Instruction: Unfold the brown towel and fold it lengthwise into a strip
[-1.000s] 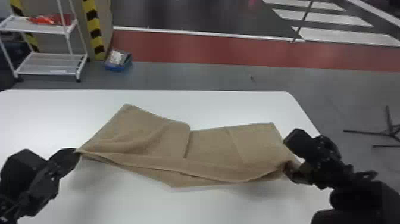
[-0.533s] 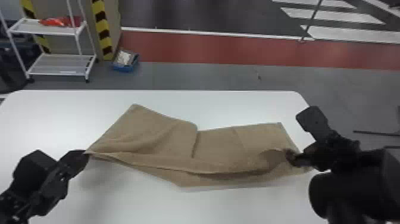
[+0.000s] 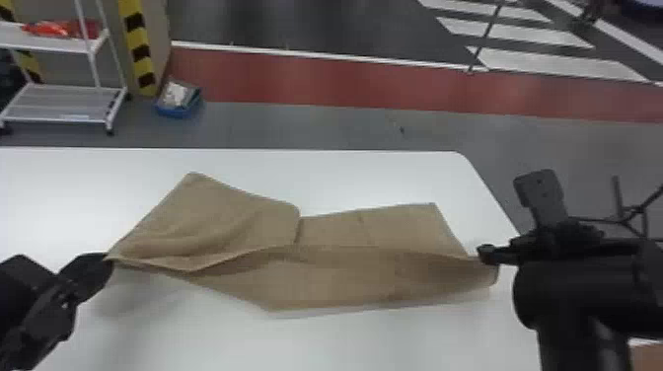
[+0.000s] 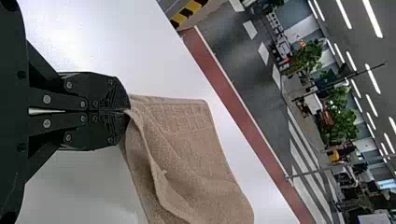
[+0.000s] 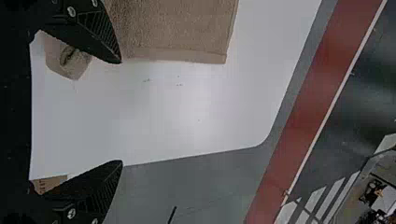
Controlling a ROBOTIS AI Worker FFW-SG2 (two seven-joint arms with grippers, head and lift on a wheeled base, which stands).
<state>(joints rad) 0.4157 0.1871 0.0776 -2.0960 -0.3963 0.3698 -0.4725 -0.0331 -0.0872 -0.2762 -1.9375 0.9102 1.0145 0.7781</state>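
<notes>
You look to be starting the lengthwise fold — brown towel [image 3: 335, 278] across the bench [image 3: 355, 177], left hand [image 4: 127, 111] clamped on its corner, right hand [image 5: 120, 112] spread by the bench's right edge — so probably regrip there before folding toward the bench's far side.

- One brown towel [image 3: 345, 276] is lying on one tabletop [image 3: 345, 182].
- Two pincers are showing: one left pincer [image 3: 107, 260], one right pincer [image 3: 503, 219].
- Four fingers [image 5: 93, 28] are showing, two to each pincer.
- One white cart [image 3: 59, 119] is standing beyond the tabletop, and two shelves [image 3: 59, 101] are showing on it.
- One blue bin [image 3: 180, 111] is sitting near the cart.
- Two yellow-and-black striped bands [image 3: 140, 64] are showing by the cart.
</notes>
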